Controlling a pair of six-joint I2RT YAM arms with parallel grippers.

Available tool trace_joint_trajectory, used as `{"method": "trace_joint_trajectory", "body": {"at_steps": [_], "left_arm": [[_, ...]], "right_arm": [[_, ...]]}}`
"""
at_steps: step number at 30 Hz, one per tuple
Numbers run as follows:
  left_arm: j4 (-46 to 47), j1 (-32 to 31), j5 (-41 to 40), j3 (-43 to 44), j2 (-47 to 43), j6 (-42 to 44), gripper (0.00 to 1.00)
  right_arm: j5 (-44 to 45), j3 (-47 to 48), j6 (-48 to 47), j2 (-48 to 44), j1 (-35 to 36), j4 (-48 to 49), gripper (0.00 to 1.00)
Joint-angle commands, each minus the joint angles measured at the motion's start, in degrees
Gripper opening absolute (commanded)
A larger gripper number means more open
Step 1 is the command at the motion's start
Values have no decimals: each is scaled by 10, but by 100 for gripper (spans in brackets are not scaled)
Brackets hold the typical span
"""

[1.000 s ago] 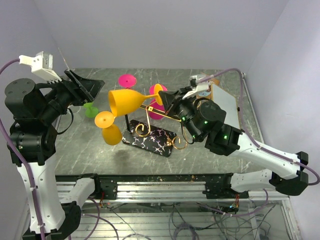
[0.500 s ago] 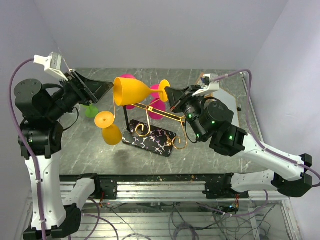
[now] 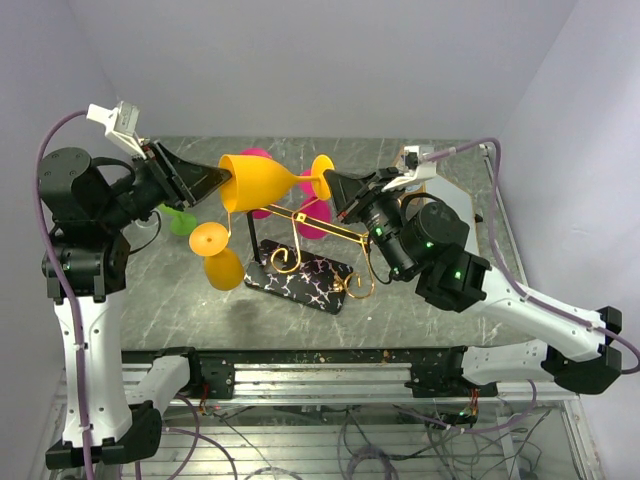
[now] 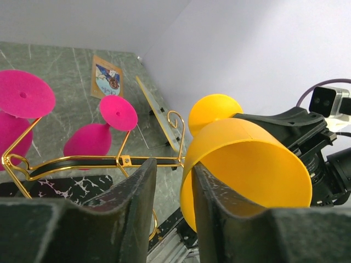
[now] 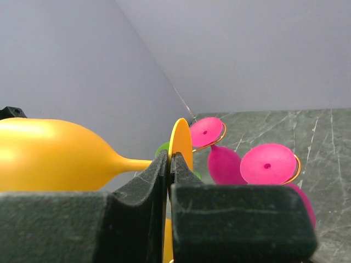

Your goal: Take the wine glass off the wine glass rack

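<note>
From above, the right claw (image 3: 328,186) is pinching the orange glass (image 3: 262,182) by its foot, holding it sideways in the air above the rack (image 3: 300,278) on the counter (image 3: 160,290). The left claw (image 3: 222,180) is meeting its rim.

Left wrist: the fingers (image 4: 137,219) are straddling that rim, parted, not clamping.

Right wrist: the claw is squeezing tight on the foot's thin edge.

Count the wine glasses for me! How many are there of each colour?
Orange: 2, the held orange glass and the hanging orange glass
Pink: 2, the left pink glass and the right pink glass
Green: 1, the green glass
Total: 5 glasses
</note>
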Motion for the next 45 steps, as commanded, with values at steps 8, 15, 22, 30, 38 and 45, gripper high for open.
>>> {"method": "trace_joint_trajectory", "body": {"at_steps": [8,15,22,30,38,45], "left_arm": [[-33,-4,27,3,-4,15,31],[-27,-4,4,6,-20,-4,7],[-82,-4,-100,58,-34,15,7],[-212,-4,-377,127,-58,46,7],[-303,-4,-645,118,-75,38,7],[-386,-4,-684,113,15,55,7]], "right_arm": [[-52,23,-34,29,1,72,0],[-90,31,-35,42,1,78,0],[-67,20,-46,24,0,59,35],[-23,-15,-64,-33,0,35,70],[5,-45,-63,-75,0,6,71],[9,-52,-58,-82,0,-8,70]]}}
